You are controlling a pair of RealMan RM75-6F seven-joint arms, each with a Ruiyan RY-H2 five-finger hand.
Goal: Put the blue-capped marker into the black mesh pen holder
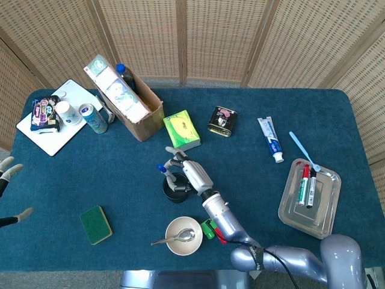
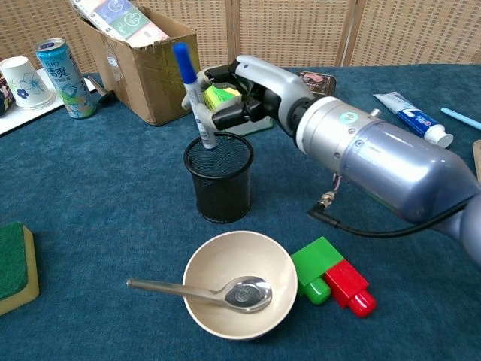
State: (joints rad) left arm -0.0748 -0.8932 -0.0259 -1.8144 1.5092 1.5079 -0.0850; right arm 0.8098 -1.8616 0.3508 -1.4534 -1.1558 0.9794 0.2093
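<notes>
The blue-capped marker stands almost upright, cap on top, and its lower tip dips into the mouth of the black mesh pen holder. My right hand pinches the marker's barrel from the right, just above the holder's rim. In the head view the marker's cap shows over the holder, beside the right hand. My left hand hangs off the table's left edge with its fingers apart, holding nothing.
A cream bowl with a spoon sits in front of the holder, with green and red blocks to its right. A cardboard box and a green tissue box stand behind. A green sponge lies left; a metal tray sits far right.
</notes>
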